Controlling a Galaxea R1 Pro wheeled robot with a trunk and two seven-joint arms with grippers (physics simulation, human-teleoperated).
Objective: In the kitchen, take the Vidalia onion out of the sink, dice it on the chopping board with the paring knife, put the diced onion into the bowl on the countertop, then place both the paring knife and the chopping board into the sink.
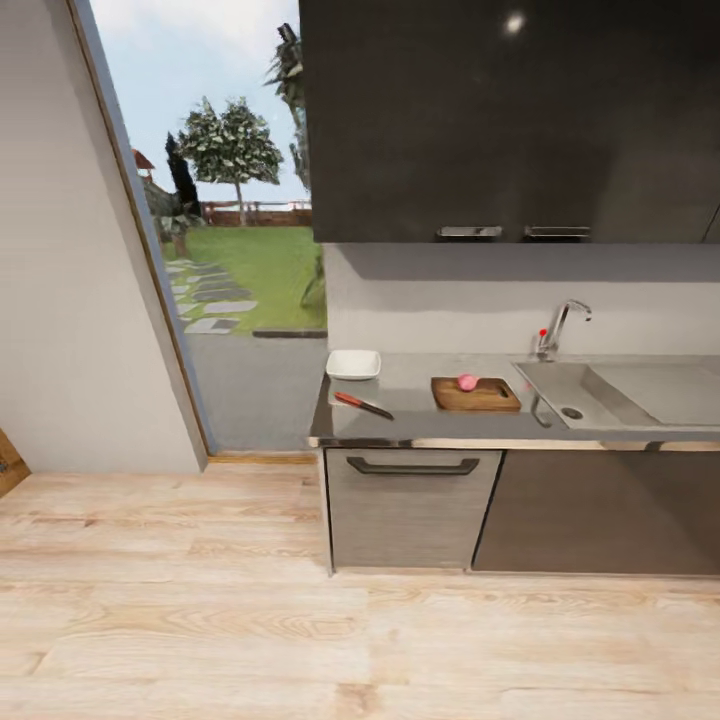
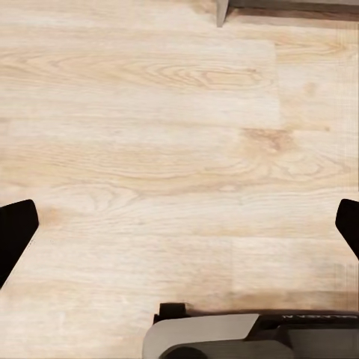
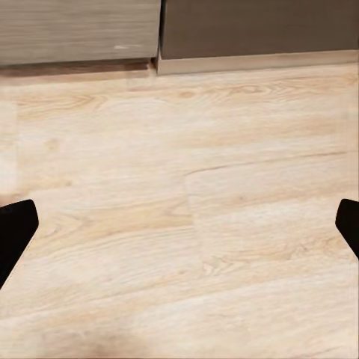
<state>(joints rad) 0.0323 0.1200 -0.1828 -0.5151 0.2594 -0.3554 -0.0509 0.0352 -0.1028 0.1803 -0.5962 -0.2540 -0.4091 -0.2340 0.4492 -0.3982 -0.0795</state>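
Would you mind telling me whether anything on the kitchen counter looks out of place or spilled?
Nothing looks spilled or damaged. The onion sits whole on the chopping board rather than in the sink; the knife lies flat on the countertop near the bowl.

The right gripper (image 3: 179,232) hangs over pale wood-plank flooring (image 3: 187,224), its two dark fingertips (image 3: 15,228) set wide apart at opposite edges of the frame with nothing between them; beyond, a grey-brown cabinet front (image 3: 75,30) meets a darker cabinet front (image 3: 262,26) above a light plinth (image 3: 254,61)
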